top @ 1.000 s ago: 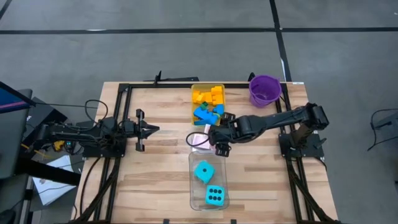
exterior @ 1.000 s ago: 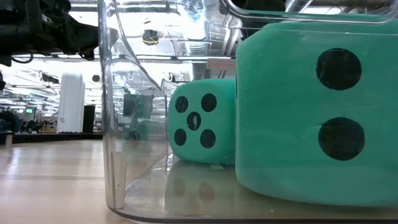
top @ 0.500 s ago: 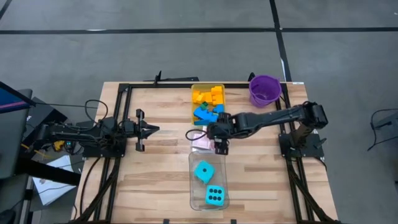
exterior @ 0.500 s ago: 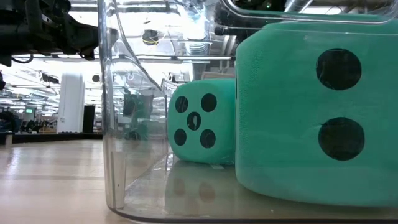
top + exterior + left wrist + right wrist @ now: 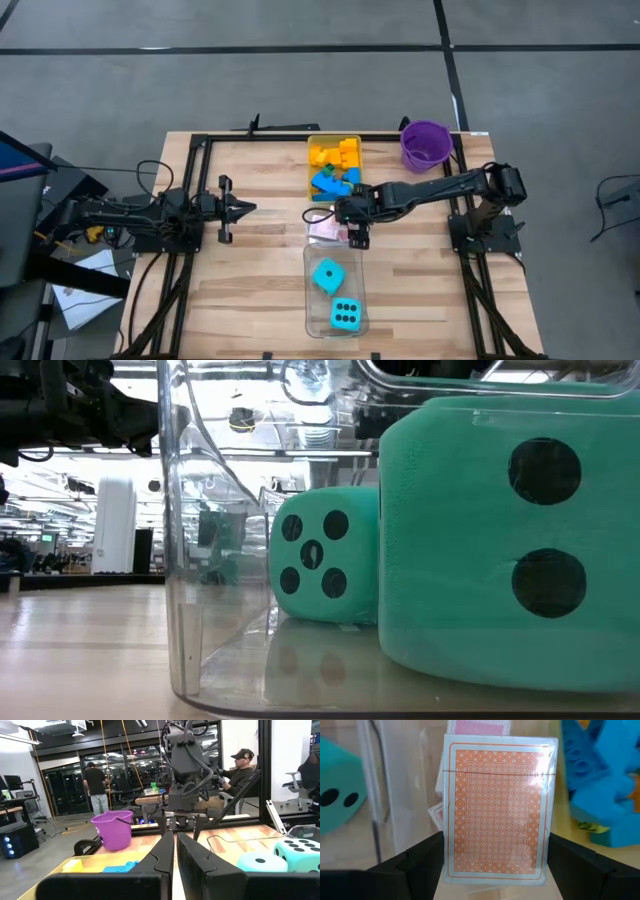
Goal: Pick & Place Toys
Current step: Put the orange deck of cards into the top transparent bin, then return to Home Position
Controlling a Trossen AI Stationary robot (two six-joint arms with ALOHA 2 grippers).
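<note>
- High view: the right gripper sits at frame centre, over the gap between the yellow tray of bricks above and the clear tray below. Pink-backed cards lie just left of it. Two cyan dice rest inside the clear tray. The purple bucket stands at upper right. The left gripper waits at centre left, well apart from the toys.
- Low view: the dice fill the right half of the frame, behind the clear tray wall.
- Left wrist view: the left gripper's fingers are clenched together, holding nothing. Bucket at centre left, dice at lower right, people beyond the table.
- Right wrist view: the right gripper's fingers stand spread wide either side of an orange-patterned card deck; contact with the deck cannot be told. Blue bricks at right, a die at left.
</note>
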